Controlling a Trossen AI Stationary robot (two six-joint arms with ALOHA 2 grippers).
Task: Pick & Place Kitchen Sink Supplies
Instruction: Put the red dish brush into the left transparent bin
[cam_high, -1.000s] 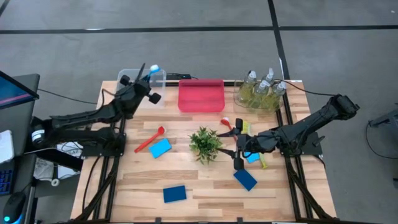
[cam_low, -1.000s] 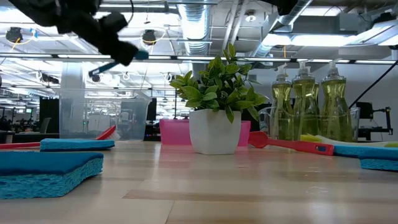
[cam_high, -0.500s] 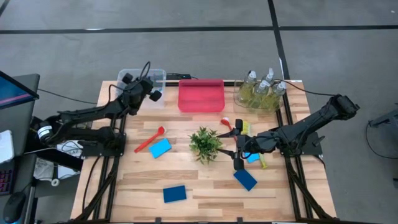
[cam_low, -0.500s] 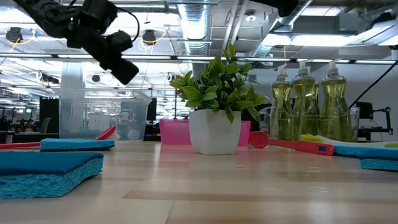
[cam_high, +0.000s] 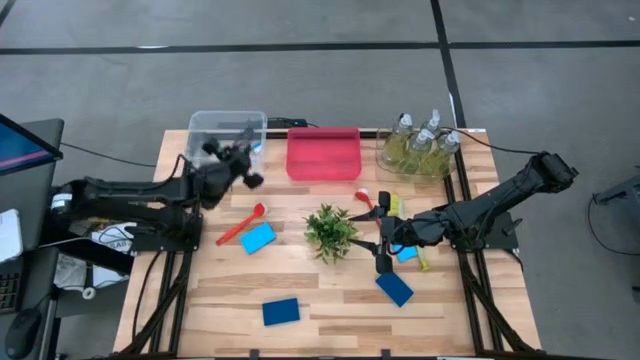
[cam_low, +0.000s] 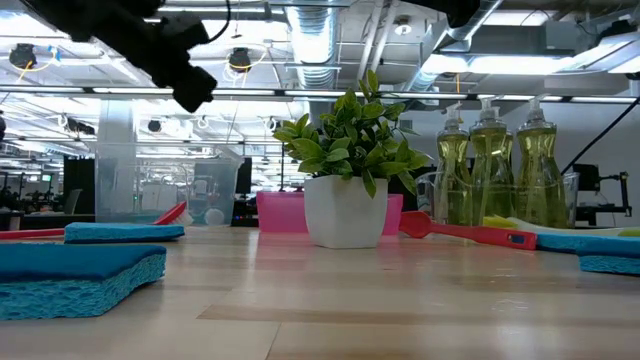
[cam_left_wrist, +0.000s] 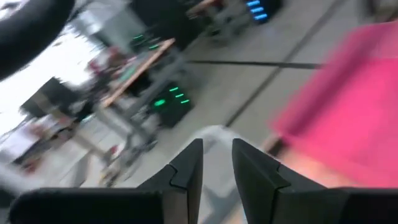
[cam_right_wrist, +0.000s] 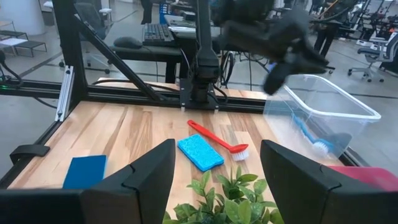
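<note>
Black, the left pincer (cam_high: 247, 166) hangs above the far left of the desk (cam_high: 330, 300) beside the clear bin (cam_high: 228, 128), its fingers parted only a narrow gap and gripping nothing, on an arm raised high from the left edge. A blue brush (cam_right_wrist: 309, 137) lies inside that bin; the red brush (cam_high: 241, 224) just nearer on the desk looks light, stiff and thin, likely best pinched mid-handle, while the blue sponge (cam_high: 257, 238) beside it seems soft and squashy. Wide open and empty, the right pincer (cam_high: 383, 244) waits high, right of the plant (cam_high: 330, 230).
</note>
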